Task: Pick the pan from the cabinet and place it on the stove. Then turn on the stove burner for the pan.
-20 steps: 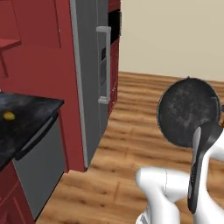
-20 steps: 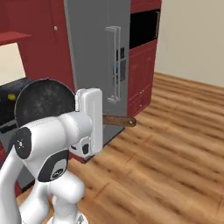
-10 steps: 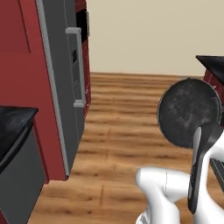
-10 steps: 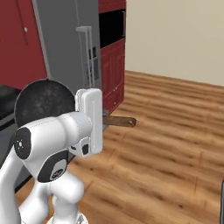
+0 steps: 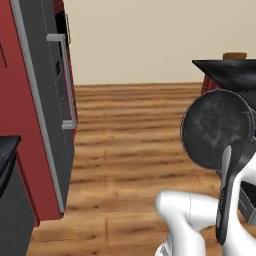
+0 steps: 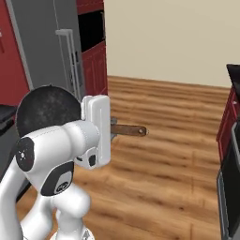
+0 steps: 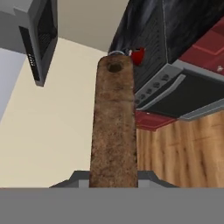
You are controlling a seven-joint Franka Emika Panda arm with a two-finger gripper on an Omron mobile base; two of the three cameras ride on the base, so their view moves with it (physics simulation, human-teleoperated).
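Overhead, so to speak, the pan (image 5: 216, 127) rides high on the arm, tipped up on edge with its dark speckled face turned toward the left base camera. Its brown wooden handle (image 7: 113, 127) runs straight out from the gripper (image 7: 113, 181), whose jaws are pressed together on the handle's near end (the fingertips themselves are hidden under the wood). From the right base view the pan (image 6: 47, 110) shows as a dark disc behind the white hand, and the handle (image 6: 128, 130) pokes out level to the right over bare floor.

Open room: a wide stretch of wood plank floor (image 5: 135, 130) lies ahead, running to a plain cream wall (image 5: 145, 40). Nothing stands on it between the robot and the wall.

Left edge: a tall grey fridge (image 5: 47, 110) with a long vertical pull, set against dark red panelling (image 5: 15, 100). A black counter corner (image 5: 7, 145) juts in at the lower left.

Right edge: a black counter top (image 5: 225, 67) sits just behind the pan's rim.

Hand view, rolled: the stove (image 7: 175, 87) with its row of knobs and a dark cooktop, and a small red kettle (image 7: 138, 55) just beside the handle's tip.
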